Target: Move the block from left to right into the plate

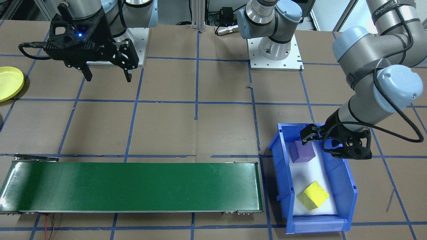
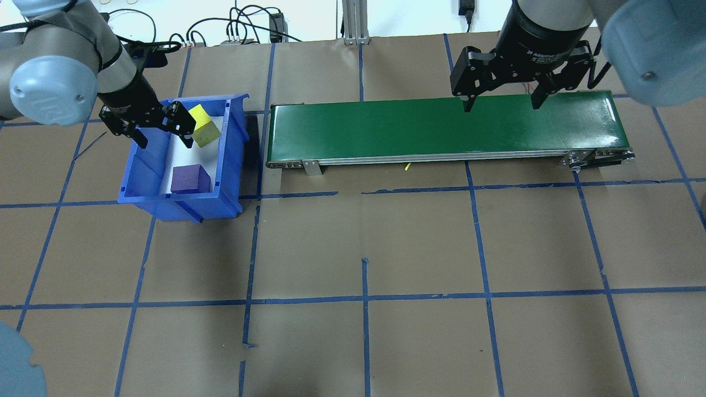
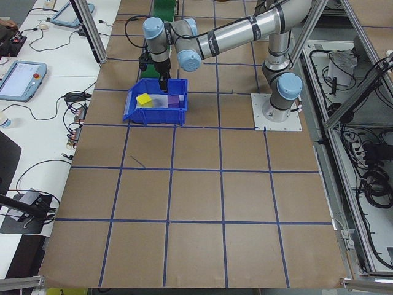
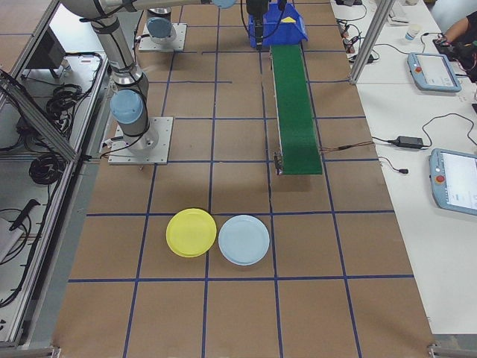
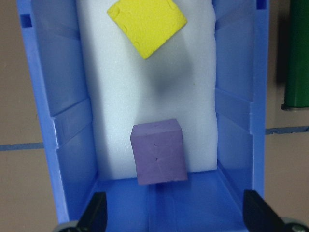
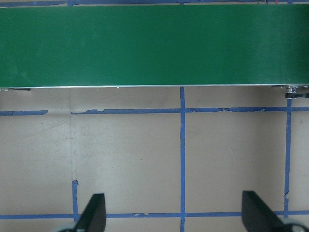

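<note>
— Purple block (image 5: pixel 158 152): a matte foam cube on white foam padding, at the near end of the blue plastic bin (image 5: pixel 41 121). A yellow block (image 5: pixel 147 22) lies farther in.

— And the fingers?

— Left gripper (image 5: pixel 176 215) spread wide, empty, hanging above the purple block. Right gripper (image 6: pixel 176 215) also wide open, empty, above the brown surface (image 6: pixel 125 154) beside the green conveyor belt (image 6: pixel 154 46).

— The yellow plate (image 4: pixel 191 232)?

— Smooth, round, beyond the belt's far end, beside a pale blue plate (image 4: pixel 244 239).

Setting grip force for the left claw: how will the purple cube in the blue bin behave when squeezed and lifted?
The purple foam-like cube has a matte, faintly dimpled surface, so it probably gives a little under squeeze and is light for its size. Its flat faces should grip without slipping. Sitting flat on the white padding in the blue plastic bin, it seems unlikely to roll. The open left claw hangs above it.
</note>
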